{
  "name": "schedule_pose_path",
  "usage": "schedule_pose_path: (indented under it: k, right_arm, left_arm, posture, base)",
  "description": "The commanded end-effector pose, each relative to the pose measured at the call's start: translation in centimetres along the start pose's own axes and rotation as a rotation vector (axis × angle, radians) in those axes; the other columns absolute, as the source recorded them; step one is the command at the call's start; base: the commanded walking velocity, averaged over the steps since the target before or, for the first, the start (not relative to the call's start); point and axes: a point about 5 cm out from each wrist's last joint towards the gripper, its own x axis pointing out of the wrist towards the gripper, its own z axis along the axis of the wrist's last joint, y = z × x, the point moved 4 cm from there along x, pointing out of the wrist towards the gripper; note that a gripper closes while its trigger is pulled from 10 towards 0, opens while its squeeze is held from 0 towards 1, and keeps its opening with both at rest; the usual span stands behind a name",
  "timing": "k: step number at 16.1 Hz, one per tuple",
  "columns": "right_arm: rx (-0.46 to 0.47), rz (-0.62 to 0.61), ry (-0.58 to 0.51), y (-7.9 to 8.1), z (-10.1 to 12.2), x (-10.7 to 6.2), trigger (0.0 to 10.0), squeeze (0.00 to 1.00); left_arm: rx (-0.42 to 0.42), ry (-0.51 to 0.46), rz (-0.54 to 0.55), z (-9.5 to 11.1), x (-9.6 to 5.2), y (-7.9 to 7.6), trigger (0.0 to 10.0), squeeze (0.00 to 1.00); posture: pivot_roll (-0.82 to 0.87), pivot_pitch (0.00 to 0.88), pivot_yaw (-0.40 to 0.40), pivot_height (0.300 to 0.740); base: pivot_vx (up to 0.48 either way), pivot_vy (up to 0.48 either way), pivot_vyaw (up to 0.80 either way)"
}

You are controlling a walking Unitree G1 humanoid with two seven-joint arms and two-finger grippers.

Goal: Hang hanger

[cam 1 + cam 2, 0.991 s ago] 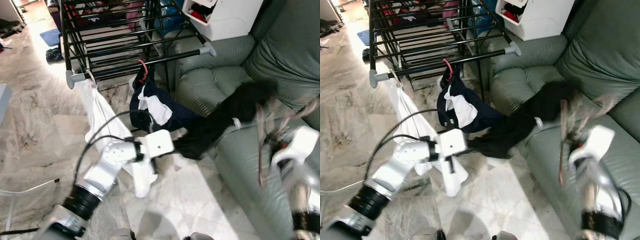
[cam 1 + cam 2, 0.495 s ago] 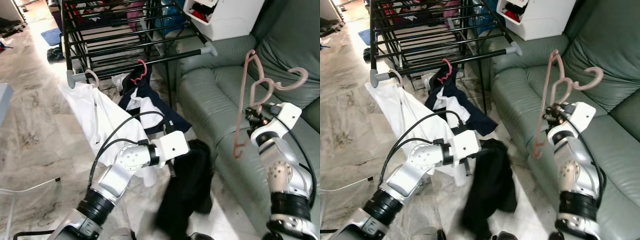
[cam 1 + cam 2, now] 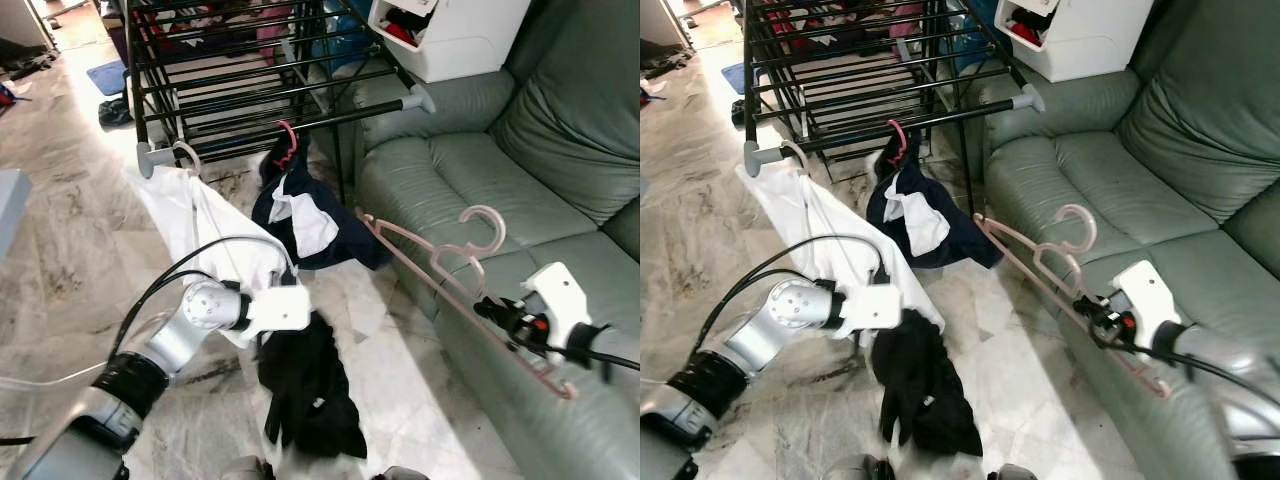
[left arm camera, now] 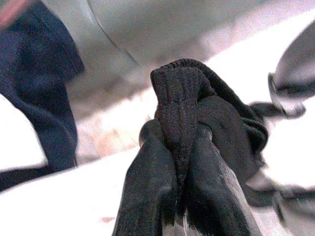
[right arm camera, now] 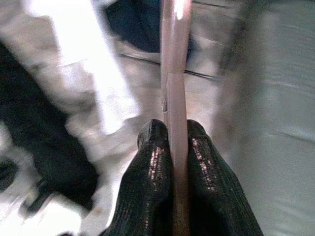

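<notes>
Right end effector [image 3: 500, 312]: extended over the front of the sofa seat, fingers [image 5: 147, 167] pressed together on the bar of the pink hanger.
Left end effector [image 3: 275, 335]: low over the floor beside the white shirt, fingers [image 4: 147, 196] pinched on a fold of the black garment.
Sofa [image 3: 560, 140]: grey-green, upholstered, occupied the robot's right side of the scene.
Floor [image 3: 60, 230]: pale marbled tile, ran from the drying rack to the sofa base.
Drying rack [image 3: 240, 70]: black metal bars with grey end caps, stood ahead of the robot; assorted clothing was visible behind the bars.
White cabinet [image 3: 450, 35]: stood beyond the sofa arm, beside the rack's right end.
White shirt [image 3: 205, 230]: hung from a hanger at the left end of the rack's front bar, draped to the floor.
Navy and white garment [image 3: 310, 215]: hung on a red hanger hook [image 3: 288, 140] over the front bar, near its middle.
Black garment [image 3: 305, 385]: hung from the left end effector, lower part bunched at the floor.
Pink hanger [image 3: 450, 275]: held tilted above the sofa's front edge, hook [image 3: 480, 225] uppermost, one arm pointing toward the navy garment; apart from the rack, not on any bar.
Cable [image 3: 190, 275]: black, looped from the left forearm to the wrist.
</notes>
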Motion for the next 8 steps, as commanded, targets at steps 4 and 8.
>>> schedule_pose_path:
  k: [4,8]
  right_arm:
    - [-0.038,0.295,0.070,3.3,0.0,-1.0,10.0,0.00]
    - [-0.066,0.442,0.129,5.3,-0.5,-1.5,10.0,0.00]
  left_arm:
    - [0.002,0.069,-0.006,-2.0,-0.8,0.3,10.0,0.00]
    - [-0.007,0.124,-0.026,-3.4,-0.6,-0.3,10.0,0.00]
  posture:
    - [-0.07,0.000,0.046,0.740]
    - [-0.07,0.000,0.033,0.740]
  base:
    - [0.000,0.000,0.00]
    - [0.000,0.000,0.00]
